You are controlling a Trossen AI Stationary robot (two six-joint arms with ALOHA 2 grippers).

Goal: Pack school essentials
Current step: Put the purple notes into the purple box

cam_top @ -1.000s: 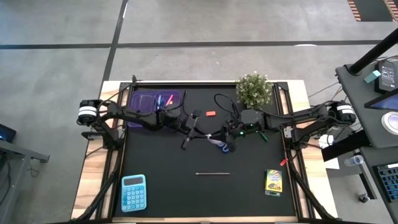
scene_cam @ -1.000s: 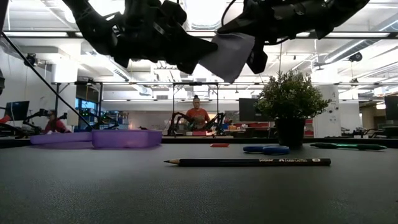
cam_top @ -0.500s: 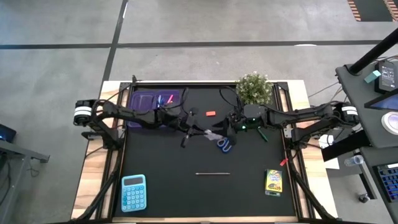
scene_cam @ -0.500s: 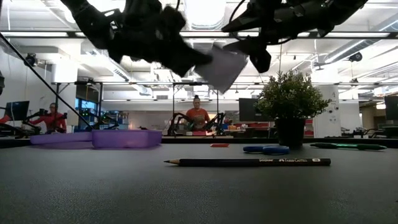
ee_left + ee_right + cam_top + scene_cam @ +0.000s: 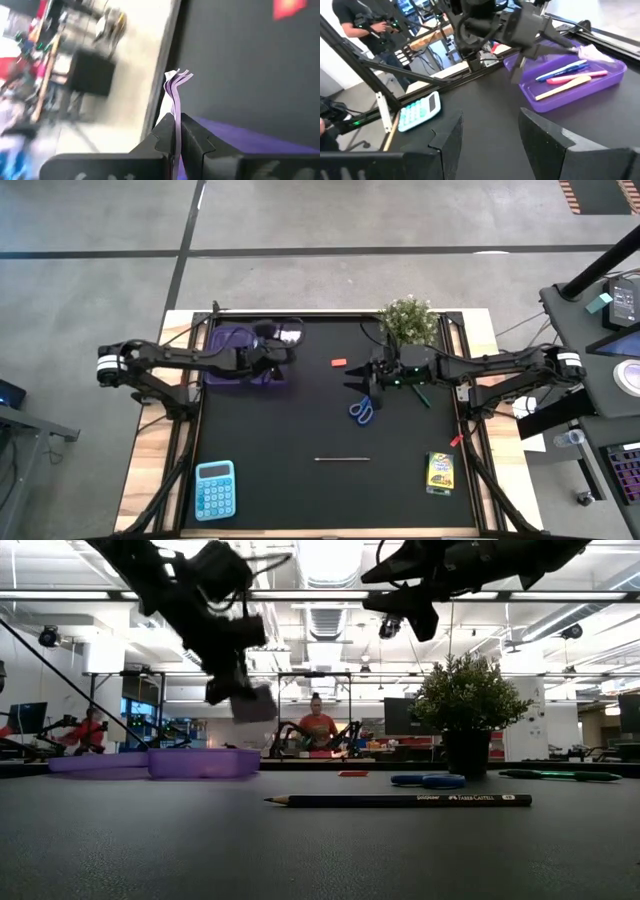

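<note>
Upper left of the high view: left pincer [image 5: 283, 340] hung above the purple case [image 5: 228, 342], clamped shut on the white packet [image 5: 290, 336]. Left wrist view showed the packet [image 5: 175, 95] pinched edge-on between the fingers [image 5: 161, 134], a thin sheet standing up out of the grip, its free edge frayed and pointing away from the wrist. Low view showed it as a small grey flap [image 5: 254, 704] below the pincer [image 5: 228, 683], clear of the counter [image 5: 320, 850] and above the case [image 5: 200, 762].

Step in hand, my read: dropping the packet into the case. To do it well, go low before letting go, since a light sheet will flutter. Lay it flat along the case's length, on the bare side rather than over the pens [image 5: 563, 71], and keep the fingers off the case wall.

Packet's long axis in the high view looked to run roughly left-right, free end toward the right; hard to be sure at that size.

Centre-right of the high view: right pincer [image 5: 362, 375] hovered wide and empty, the jaws standing well apart in the right wrist view, just above the blue-handled scissors [image 5: 363, 410]. Scissors' long axis ran top-bottom, handles toward the lower edge. Pencil [image 5: 342, 459] lay left-right, lower centre; in the low view its tip [image 5: 272, 800] pointed left. Crayon box [image 5: 439, 471] sat lower right, eraser [image 5: 338, 363] upper centre.
</note>
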